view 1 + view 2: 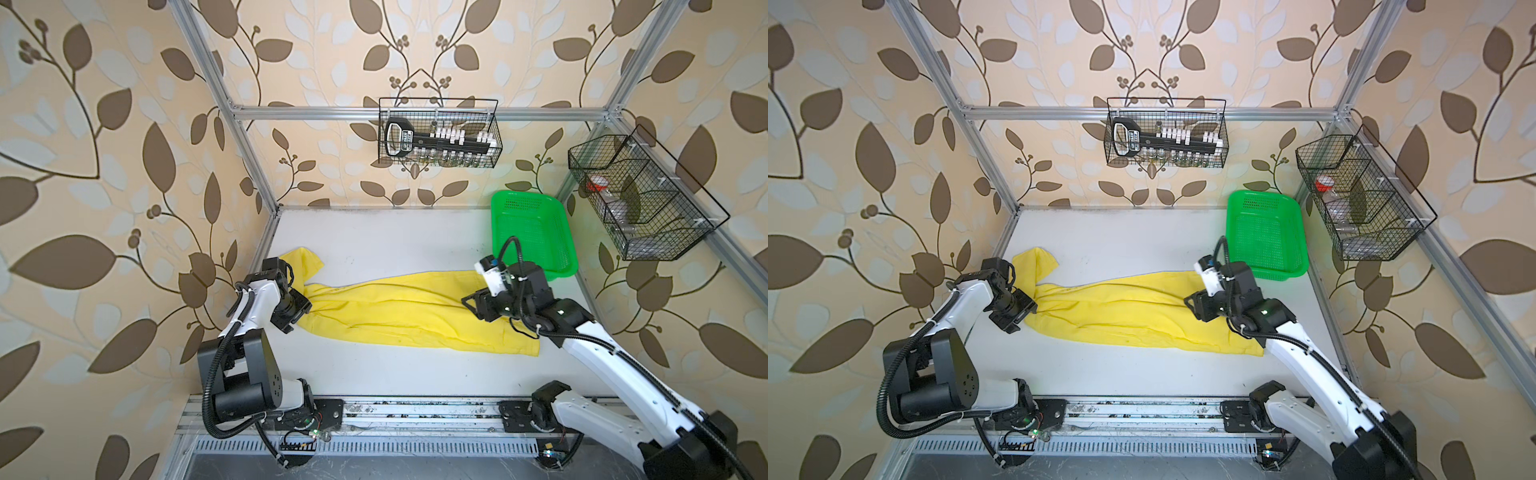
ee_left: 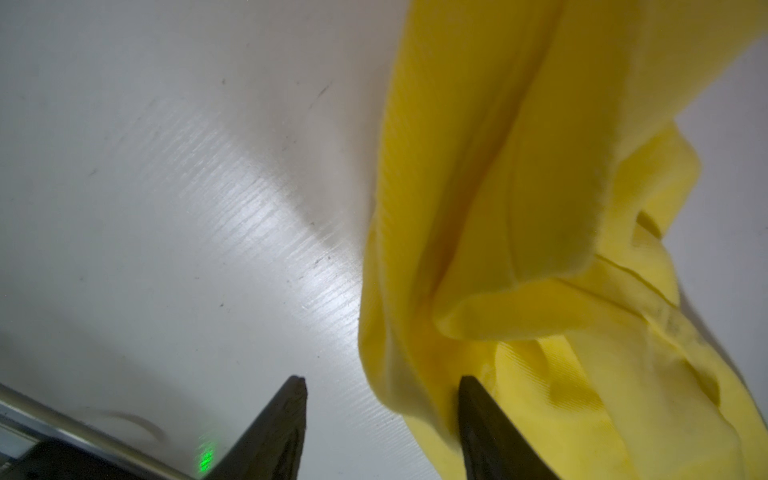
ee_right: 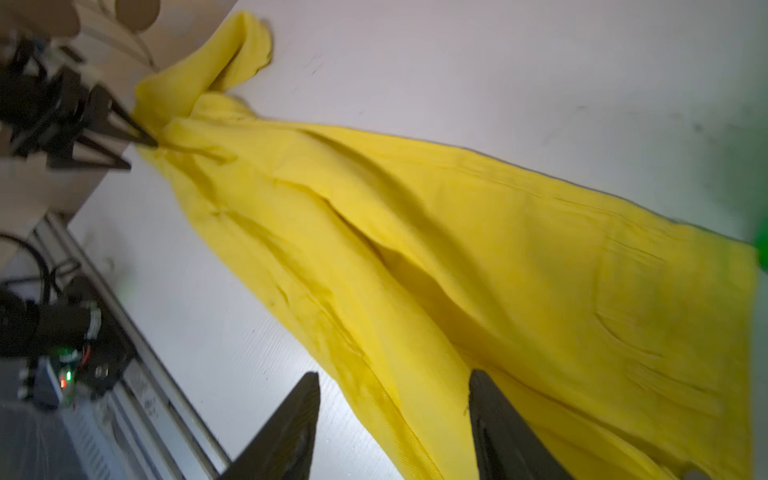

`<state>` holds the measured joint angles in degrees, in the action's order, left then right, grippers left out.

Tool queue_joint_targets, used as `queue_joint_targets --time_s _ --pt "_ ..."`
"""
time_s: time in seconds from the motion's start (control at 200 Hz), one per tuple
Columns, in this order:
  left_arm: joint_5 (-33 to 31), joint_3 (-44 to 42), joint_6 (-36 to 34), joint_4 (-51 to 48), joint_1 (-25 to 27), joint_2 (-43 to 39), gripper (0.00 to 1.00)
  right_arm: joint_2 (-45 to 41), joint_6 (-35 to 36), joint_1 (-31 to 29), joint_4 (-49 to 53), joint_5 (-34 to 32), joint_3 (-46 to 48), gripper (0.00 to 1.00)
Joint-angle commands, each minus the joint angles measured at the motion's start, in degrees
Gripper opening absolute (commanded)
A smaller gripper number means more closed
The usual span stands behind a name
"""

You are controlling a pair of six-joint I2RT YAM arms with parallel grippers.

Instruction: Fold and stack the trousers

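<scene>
The left arm bends low at the left edge of the table [image 1: 374, 249]. The left gripper [image 2: 382, 380] stands half open at the bunched end of the trousers [image 1: 407, 309]. One finger touches the cloth, but nothing is clamped. The right arm reaches in from the front. The right gripper [image 3: 395, 374], jaws also apart, is over the wide end and grips nothing. This arm hides part of that end. The trousers lie lengthwise across the table, soft, wrinkled and yellow.

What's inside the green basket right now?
Only bare mesh shows inside the green basket in both top views; its near corner is hidden behind the right arm.
</scene>
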<state>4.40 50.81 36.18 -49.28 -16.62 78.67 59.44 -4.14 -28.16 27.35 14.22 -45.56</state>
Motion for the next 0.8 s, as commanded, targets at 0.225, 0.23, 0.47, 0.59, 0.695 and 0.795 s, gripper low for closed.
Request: queue_joint_targets --time_s 0.225,0.23,0.47,0.59,0.695,0.795 --pt "-2.1 0.1 -1.3 -3.1 -0.8 -1.8 0.31 19.5 24.9 -16.8 -6.6 -1.3 -0.9 0.63" --pt "-2.0 0.1 -1.3 -3.1 -0.8 -1.8 0.31 19.8 25.1 -16.9 -6.5 -1.3 -1.0 0.63" --pt "-2.9 0.0 -1.7 -4.2 -1.0 -2.3 0.10 29.1 30.3 -18.5 -8.1 -3.2 -2.2 0.61" --pt "-3.7 0.4 -2.2 -5.5 -1.2 -3.5 0.07 33.0 32.3 -19.1 -5.1 -3.4 -5.0 0.49" --pt "-3.7 -0.4 -2.5 -6.3 -1.2 -4.2 0.06 33.7 33.6 -20.3 -4.5 -4.5 -5.2 0.30" --pt "-4.6 -1.2 -2.4 -6.5 -1.3 -4.9 0.06 31.4 33.8 -21.3 -4.7 -4.2 -4.2 0.11"
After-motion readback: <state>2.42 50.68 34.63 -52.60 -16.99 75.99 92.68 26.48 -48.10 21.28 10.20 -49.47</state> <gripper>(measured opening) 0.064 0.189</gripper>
